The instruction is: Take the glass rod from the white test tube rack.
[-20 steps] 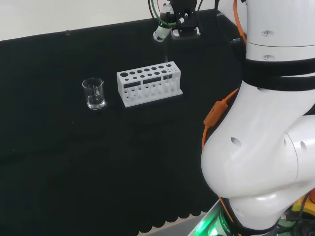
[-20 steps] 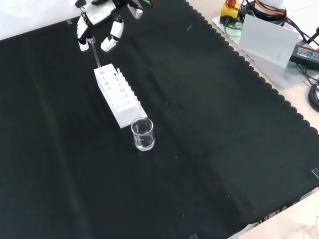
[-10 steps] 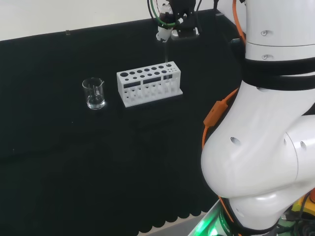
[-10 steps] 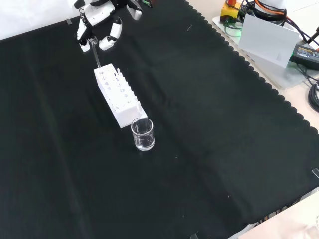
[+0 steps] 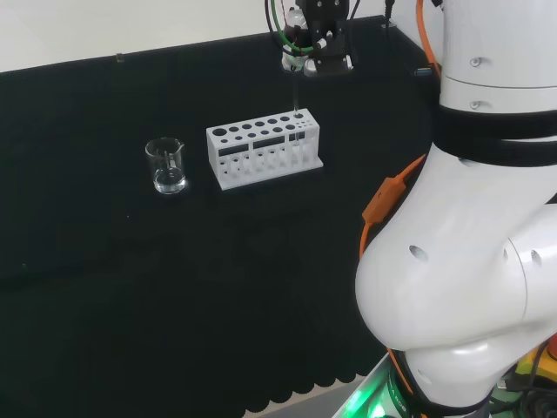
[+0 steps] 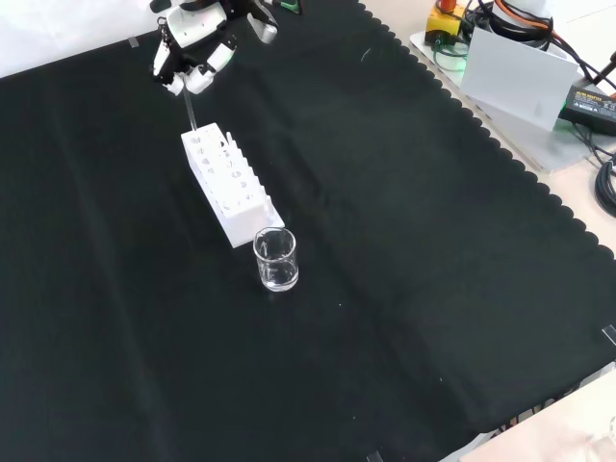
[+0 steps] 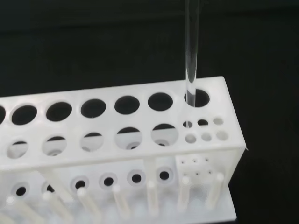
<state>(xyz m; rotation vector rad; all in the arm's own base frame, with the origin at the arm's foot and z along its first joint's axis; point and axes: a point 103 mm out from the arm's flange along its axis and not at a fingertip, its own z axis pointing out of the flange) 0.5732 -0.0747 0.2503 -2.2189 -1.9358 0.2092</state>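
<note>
That thin clear glass rod (image 7: 192, 51) looks light, slick and snappable. The black and white hand (image 6: 195, 46) has its fingers pinched round the top end, so it wants a straight lift out of the white plastic test tube rack (image 5: 264, 149).

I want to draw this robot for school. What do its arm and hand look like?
The arm is made of big, round, shiny white links with black bands between them, small dark screw holes and an orange cable along its side. A green light glows at its base. The hand is black and white, with white-tipped fingers and thin green wires at the wrist.
</note>
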